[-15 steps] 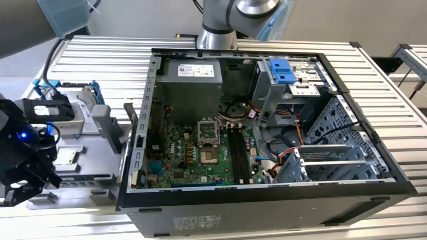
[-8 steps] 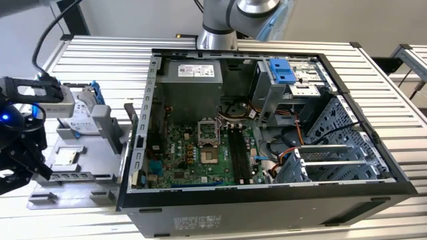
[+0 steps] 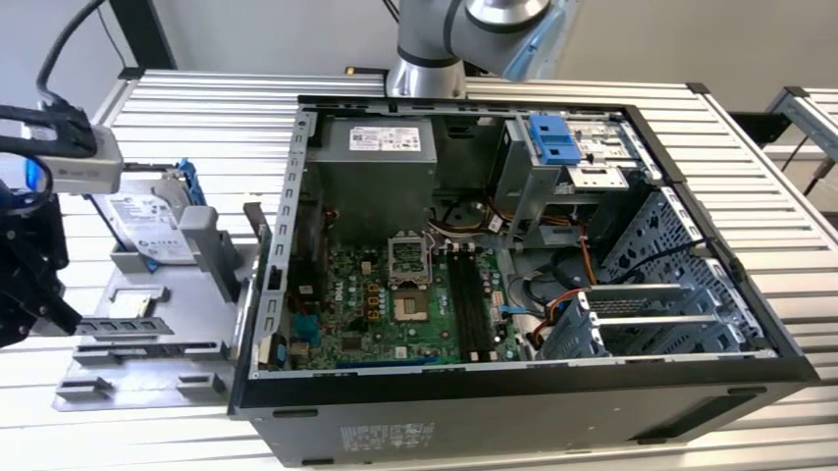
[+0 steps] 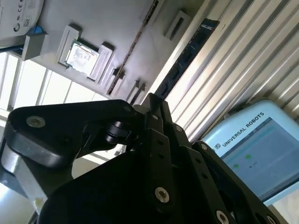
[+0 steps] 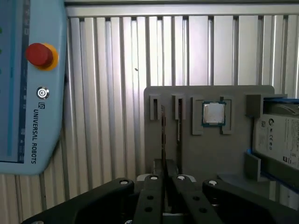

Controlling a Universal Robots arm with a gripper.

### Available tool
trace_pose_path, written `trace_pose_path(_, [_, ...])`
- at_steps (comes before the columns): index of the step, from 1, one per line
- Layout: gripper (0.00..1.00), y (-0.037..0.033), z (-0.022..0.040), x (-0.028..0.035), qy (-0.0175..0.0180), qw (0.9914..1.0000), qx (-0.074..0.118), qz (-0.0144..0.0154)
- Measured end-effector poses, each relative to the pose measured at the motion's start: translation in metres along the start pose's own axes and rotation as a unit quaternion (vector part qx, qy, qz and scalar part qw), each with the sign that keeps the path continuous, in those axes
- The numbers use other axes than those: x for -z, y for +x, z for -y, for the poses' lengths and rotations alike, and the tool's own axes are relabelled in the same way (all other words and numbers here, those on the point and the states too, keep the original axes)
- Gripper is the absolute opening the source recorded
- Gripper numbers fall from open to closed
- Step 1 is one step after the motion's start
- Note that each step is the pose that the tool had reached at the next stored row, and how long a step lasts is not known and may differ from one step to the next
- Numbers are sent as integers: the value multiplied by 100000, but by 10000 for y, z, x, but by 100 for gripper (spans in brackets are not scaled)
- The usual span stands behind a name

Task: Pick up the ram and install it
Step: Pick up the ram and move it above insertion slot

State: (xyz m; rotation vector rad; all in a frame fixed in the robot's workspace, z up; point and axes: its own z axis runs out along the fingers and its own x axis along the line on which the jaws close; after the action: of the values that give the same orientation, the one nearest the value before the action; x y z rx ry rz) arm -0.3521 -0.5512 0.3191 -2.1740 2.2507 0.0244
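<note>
The ram (image 5: 162,133) is seen held above the grey tray (image 5: 210,154) in the gripper (image 5: 164,163) — its long side lined up with the jaws, which are squeezed shut on it.

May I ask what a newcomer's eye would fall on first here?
The open case fills the exterior view's middle, motherboard bared. At that view's left the black gripper hangs with the ram over a gray tray. In the first wrist view a red button stands out on the blue pendant.

grey tray (image 5: 210,154), black pincer (image 5: 164,170), red button (image 5: 39,54)
</note>
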Motion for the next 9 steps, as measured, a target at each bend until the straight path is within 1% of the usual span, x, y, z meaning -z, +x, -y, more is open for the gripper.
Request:
trace_pose_path(7, [0,-6,-1,318,0,100000,2,2])
trace_pose_path(8, [0,-7,-1,354,2,100000,1,4])
trace_pose_path(9, [0,-8,-1,408,-3,100000,0,-2])
